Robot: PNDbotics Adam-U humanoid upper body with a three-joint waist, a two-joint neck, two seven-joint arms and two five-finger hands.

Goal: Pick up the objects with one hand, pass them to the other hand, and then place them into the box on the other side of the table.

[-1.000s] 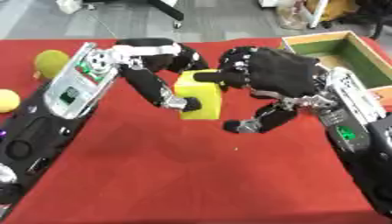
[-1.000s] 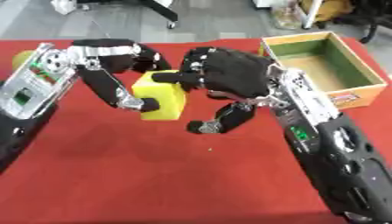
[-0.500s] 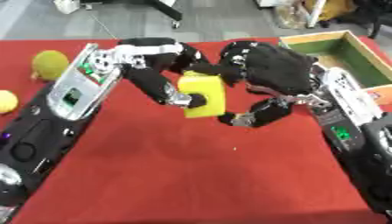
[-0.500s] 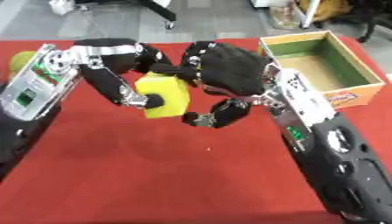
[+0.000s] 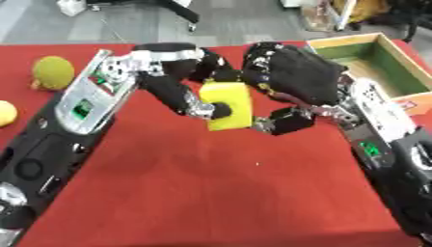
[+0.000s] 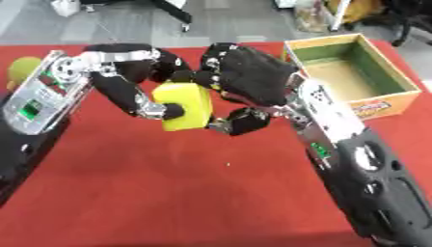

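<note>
A yellow block (image 5: 236,96) hangs above the red table, mid-view. My left hand (image 5: 182,65) comes in from the left, its fingers curled over the block's top and its thumb (image 5: 212,110) across the front face. From the right, my right hand (image 5: 300,79) wraps the same block: fingers curl at the top right edge and the thumb (image 5: 283,120) touches the lower right edge. The open wooden box (image 6: 384,103), green inside, stands at the table's far right corner with nothing in it.
A green fuzzy ball (image 5: 52,72) lies at the far left of the red table (image 5: 211,193). A yellow round thing (image 5: 5,113) shows at the left edge. Both forearms run down the left and right sides.
My right hand has closed in on the block: its thumb, apart from the block a second ago, now touches the lower right edge. My left hand still holds the block.
</note>
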